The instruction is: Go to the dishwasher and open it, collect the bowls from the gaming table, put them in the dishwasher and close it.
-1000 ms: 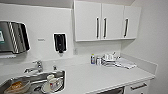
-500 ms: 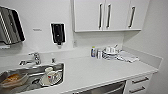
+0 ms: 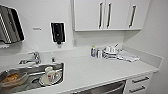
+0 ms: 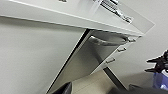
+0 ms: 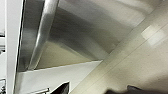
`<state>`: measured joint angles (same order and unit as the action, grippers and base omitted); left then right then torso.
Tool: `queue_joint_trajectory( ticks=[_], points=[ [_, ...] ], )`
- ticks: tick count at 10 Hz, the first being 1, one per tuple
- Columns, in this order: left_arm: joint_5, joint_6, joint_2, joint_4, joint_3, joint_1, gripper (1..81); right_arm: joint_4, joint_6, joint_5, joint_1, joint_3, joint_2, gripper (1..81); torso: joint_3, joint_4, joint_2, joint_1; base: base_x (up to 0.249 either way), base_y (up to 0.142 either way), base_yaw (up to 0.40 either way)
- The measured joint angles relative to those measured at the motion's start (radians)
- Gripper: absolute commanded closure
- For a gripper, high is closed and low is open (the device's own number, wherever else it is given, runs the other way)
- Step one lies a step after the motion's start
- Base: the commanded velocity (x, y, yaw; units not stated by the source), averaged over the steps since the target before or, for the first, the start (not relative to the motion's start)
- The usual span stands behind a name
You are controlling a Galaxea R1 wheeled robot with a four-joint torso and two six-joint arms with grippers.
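Observation:
The dishwasher (image 3: 108, 89) is the stainless-steel front under the white counter (image 3: 100, 71), just right of the sink. In the left wrist view the dishwasher (image 4: 85, 62) stands upright with its long bar handle (image 4: 107, 42) near the top. The right wrist view is close to the steel front (image 5: 82, 37), with the bar handle (image 5: 42, 32) running across it. My left gripper (image 4: 100, 90) and right gripper (image 5: 100, 91) show as two dark tips set apart, open, with nothing between them. The bowls and the gaming table are out of view.
A sink (image 3: 15, 87) with a tap (image 3: 35, 58) holds a plate, cups and a dish. Bottles and small items (image 3: 110, 52) stand at the back of the counter. White drawers (image 3: 140, 83) sit right of the dishwasher, with wall cabinets (image 3: 107, 15) above. A soap dispenser (image 3: 58, 32) hangs on the wall.
The whole head picture has shifted: counter and cabinets sit higher in it than a second ago, and the dishwasher's top edge now shows at the bottom. Nothing on the counter moved.

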<state>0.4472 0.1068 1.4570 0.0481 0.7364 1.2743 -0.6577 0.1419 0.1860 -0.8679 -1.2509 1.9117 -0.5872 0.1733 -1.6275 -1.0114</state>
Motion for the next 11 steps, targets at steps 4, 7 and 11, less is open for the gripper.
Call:
queue_joint_trajectory(
  ticks=[4,7,11],
  points=[
    [0.026,-0.003,-0.016,0.013,-0.001,-0.036,1.0,-0.047,0.099,0.155,0.134,-0.021,-0.010,1.0,0.000,0.000,0.000,-0.001,0.000,0.000,0.000],
    [0.024,-0.007,-0.008,0.013,-0.009,-0.078,1.0,-0.044,0.241,0.272,0.220,-0.148,0.047,1.0,0.000,0.000,0.000,-0.001,0.000,0.000,0.000],
    [0.022,-0.031,0.007,0.012,-0.003,-0.077,1.0,0.012,0.385,0.373,0.269,-0.289,0.225,1.0,-0.001,0.000,0.000,-0.001,0.000,0.000,0.000]
  ],
)
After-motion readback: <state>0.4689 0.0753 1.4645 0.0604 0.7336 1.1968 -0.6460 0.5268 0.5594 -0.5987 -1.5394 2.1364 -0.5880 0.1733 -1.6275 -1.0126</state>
